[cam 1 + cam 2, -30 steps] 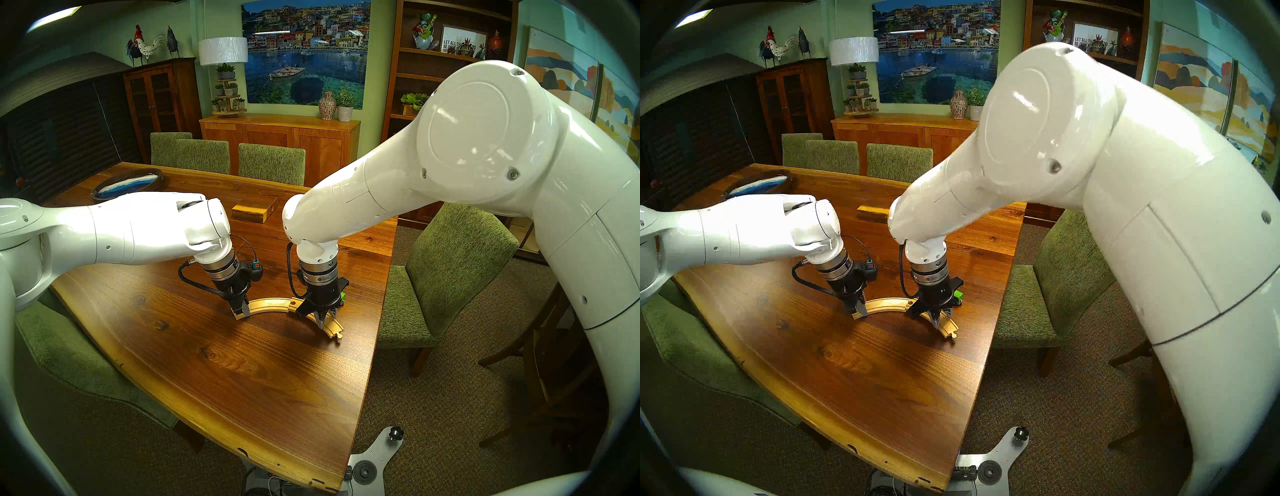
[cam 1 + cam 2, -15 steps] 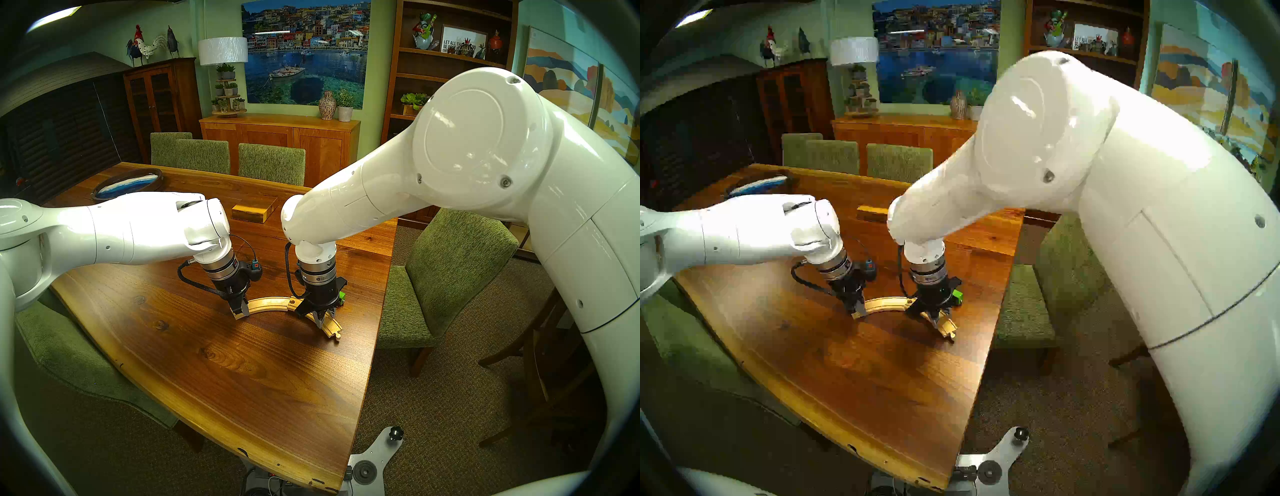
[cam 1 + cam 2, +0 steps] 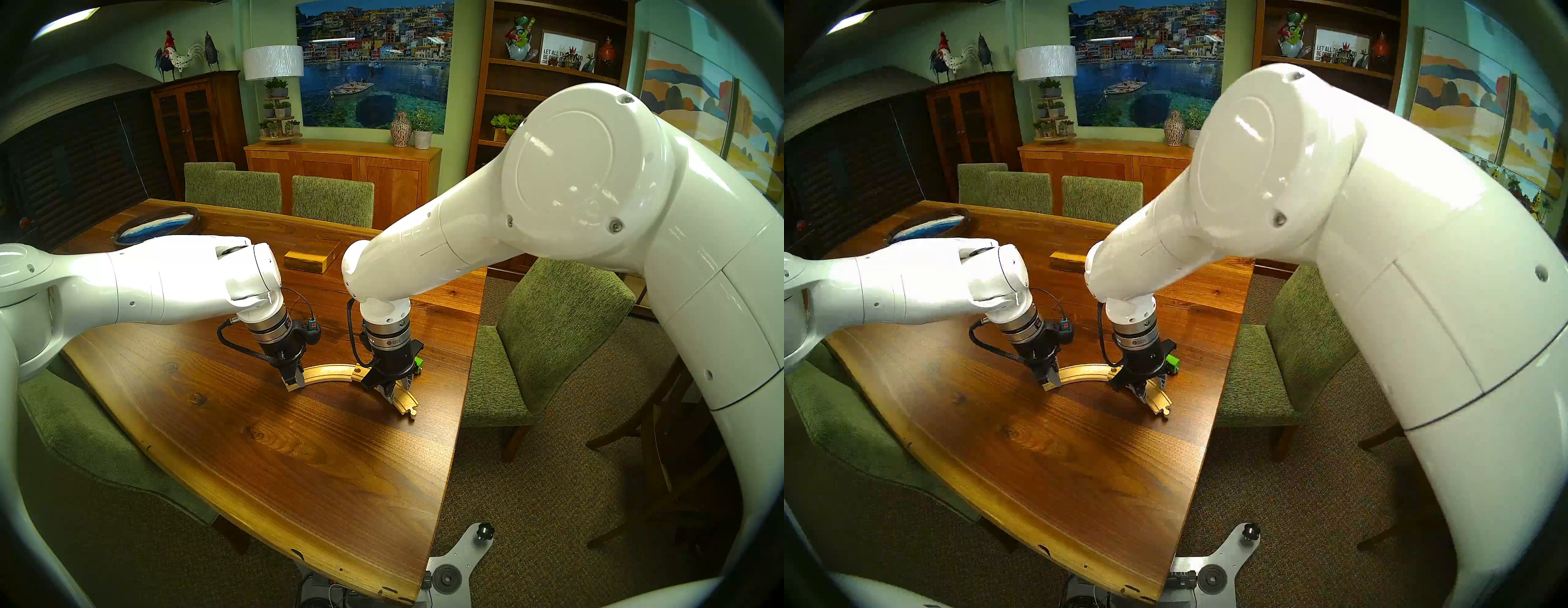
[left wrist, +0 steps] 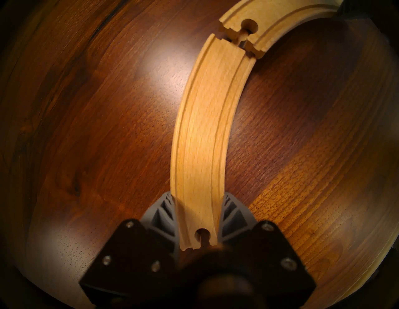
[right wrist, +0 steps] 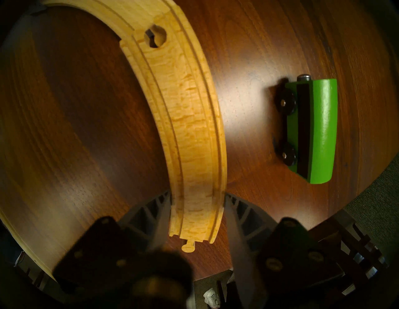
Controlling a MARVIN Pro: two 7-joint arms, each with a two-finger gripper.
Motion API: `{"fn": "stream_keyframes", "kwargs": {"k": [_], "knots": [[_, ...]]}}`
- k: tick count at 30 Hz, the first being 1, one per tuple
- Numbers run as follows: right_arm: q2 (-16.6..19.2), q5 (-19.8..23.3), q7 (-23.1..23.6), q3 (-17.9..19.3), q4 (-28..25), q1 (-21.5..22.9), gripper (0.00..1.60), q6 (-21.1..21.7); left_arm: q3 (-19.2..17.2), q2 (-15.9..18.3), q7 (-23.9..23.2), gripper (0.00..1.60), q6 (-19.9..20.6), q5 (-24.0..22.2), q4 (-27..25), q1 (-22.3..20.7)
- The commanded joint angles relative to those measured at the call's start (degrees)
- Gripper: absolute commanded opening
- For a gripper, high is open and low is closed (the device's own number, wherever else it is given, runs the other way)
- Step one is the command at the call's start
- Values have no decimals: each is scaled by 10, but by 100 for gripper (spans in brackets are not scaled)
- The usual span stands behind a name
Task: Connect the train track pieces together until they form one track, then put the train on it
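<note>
The left tool (image 4: 197, 218) is clamped on the socket end of the left track piece (image 4: 205, 129), its grey ribbed fingers (image 4: 166, 213) pressed against both edges of the pale grooved wood, which lies flat on the desk (image 4: 86, 107). From that grip the left track piece curves away toward the right track piece (image 4: 269, 23); in the left wrist view the peg of the held piece sits in the neck of the other piece's round socket, but the two end faces are not flush: a small gap and a sideways offset show at the joint. The right tool (image 5: 197, 213) straddles the peg end of the right track piece (image 5: 183, 120) with its jaws parted; in the right wrist view a thin strip of dark desk shows between each finger (image 5: 239, 218) and the wood's edge, so the fingers stand just beside the piece, and I cannot tell for sure whether either one touches it. The round peg juts out between the fingers, toward the camera. In the head views both tools (image 3: 297, 380) (image 3: 396, 388) point down at the two outer ends of the arc (image 3: 331, 373), the left one at its left end and the right one near its right end. The green train (image 5: 311, 131) stands on its black wheels on the desk, beside the outer edge of the right track piece and apart from it, on the far side of the right tool from the left arm. A rectangular wooden box (image 3: 309, 257) lies farther back on the desk, well apart from the track.
</note>
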Motion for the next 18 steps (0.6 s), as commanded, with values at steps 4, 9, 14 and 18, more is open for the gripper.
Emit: {"fn": "stream_keyframes", "kwargs": {"k": [4, 9, 14, 18], "knots": [[5, -2, 5, -1, -3, 19, 124, 0, -8, -1, -2, 0, -1, -1, -1, -10], [5, -3, 6, -1, -7, 21, 126, 0, -8, -1, -2, 0, -1, 0, -1, -9], [6, -6, 6, 1, -12, 24, 124, -6, -9, -1, -2, 0, -1, 0, -1, -9], [6, -10, 4, 3, -18, 29, 114, -20, -10, -1, -2, 0, -1, 1, -1, -9]]}}
